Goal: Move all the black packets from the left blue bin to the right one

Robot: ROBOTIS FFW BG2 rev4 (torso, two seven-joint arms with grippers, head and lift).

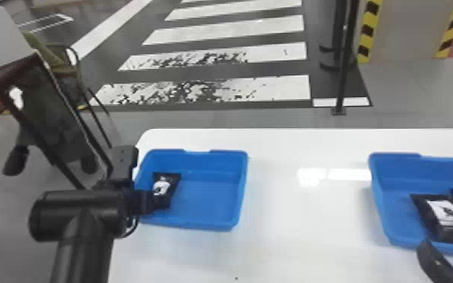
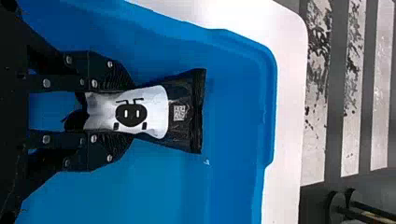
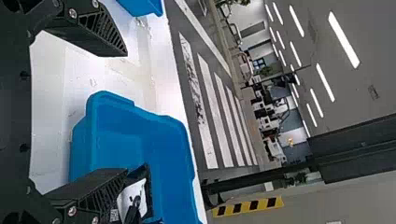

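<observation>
My left gripper (image 1: 147,202) reaches over the near left part of the left blue bin (image 1: 214,222). It holds a black packet (image 1: 166,184) with a white label. In the left wrist view, the left gripper (image 2: 128,112) is shut on that packet (image 2: 187,95), pinching its sides, inside the bin (image 2: 224,186). At the near edge of the right blue bin (image 1: 382,199) is my right gripper (image 1: 450,246). Black packets (image 1: 446,214) lie together in that bin, partly cut off. In the right wrist view, the right gripper (image 3: 125,112) stands open with nothing between its fingers.
A white table (image 1: 304,214) carries both bins, with a wide stretch between them. Past its far edge are a striped floor (image 1: 229,34) and a black post (image 1: 344,67). A chair and a grey panel (image 1: 0,41) stand at the left.
</observation>
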